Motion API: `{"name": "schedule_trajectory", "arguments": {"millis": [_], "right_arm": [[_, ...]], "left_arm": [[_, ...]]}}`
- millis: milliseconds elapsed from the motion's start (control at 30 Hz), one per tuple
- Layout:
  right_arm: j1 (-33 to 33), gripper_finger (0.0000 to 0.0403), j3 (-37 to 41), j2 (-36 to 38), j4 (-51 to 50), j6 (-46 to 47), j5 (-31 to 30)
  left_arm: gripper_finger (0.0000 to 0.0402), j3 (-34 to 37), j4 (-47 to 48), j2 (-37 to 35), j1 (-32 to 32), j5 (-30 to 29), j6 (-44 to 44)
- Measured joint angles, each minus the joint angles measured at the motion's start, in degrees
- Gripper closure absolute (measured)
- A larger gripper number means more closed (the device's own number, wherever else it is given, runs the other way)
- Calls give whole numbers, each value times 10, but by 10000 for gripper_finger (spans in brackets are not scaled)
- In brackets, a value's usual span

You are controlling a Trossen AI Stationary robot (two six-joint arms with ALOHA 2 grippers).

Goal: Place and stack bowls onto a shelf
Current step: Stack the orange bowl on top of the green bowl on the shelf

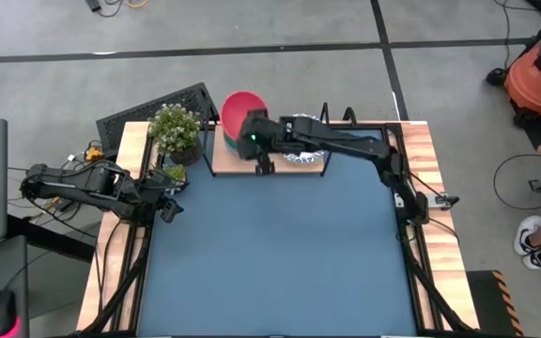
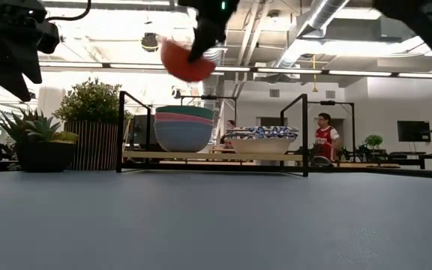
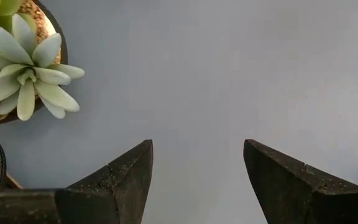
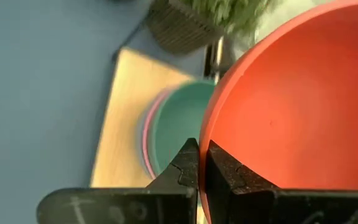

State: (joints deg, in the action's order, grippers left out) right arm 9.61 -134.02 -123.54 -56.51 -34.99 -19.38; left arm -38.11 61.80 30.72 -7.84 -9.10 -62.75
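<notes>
Above the shelf [image 2: 212, 156] at upper centre, we see the right gripper [image 4: 199, 163] pinching the red bowl [image 2: 184, 61] by its rim, due next onto the green-topped stack [image 2: 184, 126], while the left gripper [image 3: 197, 168] waits unclenched at left.

1 red bowl [image 2: 184, 61], 3 stacked plain bowls [image 2: 183, 127], a patterned stack [image 2: 261, 139] of uncertain number, 1 shelf [image 2: 212, 155], 2 potted plants [image 1: 176, 131], 2 claws [image 1: 263, 167].
</notes>
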Motion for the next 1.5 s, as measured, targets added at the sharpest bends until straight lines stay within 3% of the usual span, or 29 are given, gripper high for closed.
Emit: {"name": "schedule_trajectory", "arguments": {"millis": [267, 667, 800, 1500], "right_arm": [[62, 374, 2, -44, -25, -37, 57], [82, 374, 1, -53, -16, -92, 112], [86, 374, 1, -53, -48, -103, 164], [92, 354, 1, -53, -39, -122, 197]], "left_arm": [[166, 0, 0, 0, 0, -8, -14], [166, 0, 0, 0, 0, -22, -23], [166, 0, 0, 0, 0, -23, -23], [166, 0, 0, 0, 0, -23, -31]]}}
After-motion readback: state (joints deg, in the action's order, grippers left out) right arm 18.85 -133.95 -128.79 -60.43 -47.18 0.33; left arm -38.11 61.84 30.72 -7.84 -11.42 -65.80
